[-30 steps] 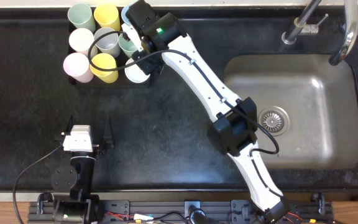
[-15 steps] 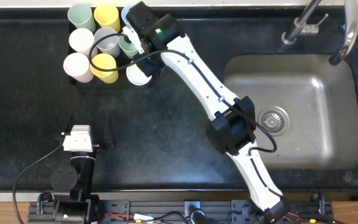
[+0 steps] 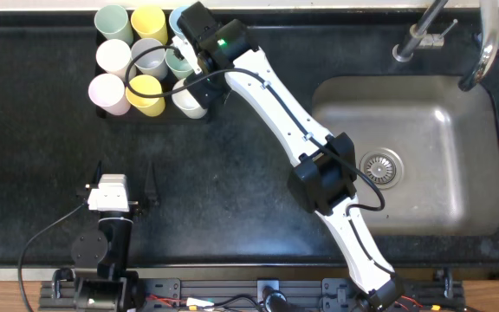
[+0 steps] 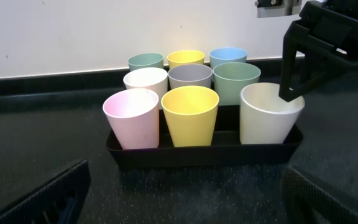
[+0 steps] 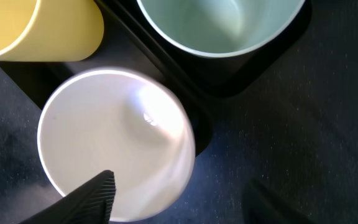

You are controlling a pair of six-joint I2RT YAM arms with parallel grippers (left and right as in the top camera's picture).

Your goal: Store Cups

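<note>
A black tray (image 4: 197,155) at the counter's back left holds several cups in pink (image 3: 108,94), yellow (image 3: 145,94), grey, green, blue and white. A cream-white cup (image 3: 189,97) stands in the tray's front right corner, seen too in the left wrist view (image 4: 269,115). My right gripper (image 5: 182,186) hangs over it, open: one finger (image 5: 98,193) is inside the cup and the other is outside, well clear of the rim. From the left wrist view, that finger (image 4: 291,81) dips into the cup. My left gripper (image 3: 126,180) rests open near the front, far from the tray.
A steel sink (image 3: 405,156) with a faucet (image 3: 423,35) takes up the right side. The right arm (image 3: 275,104) stretches diagonally across the dark counter. A pale green cup (image 5: 222,25) sits directly behind the white one.
The white cup has shifted slightly left and back, still apart from the yellow cup in the tray. The right gripper barely moved; the left arm stayed still.
</note>
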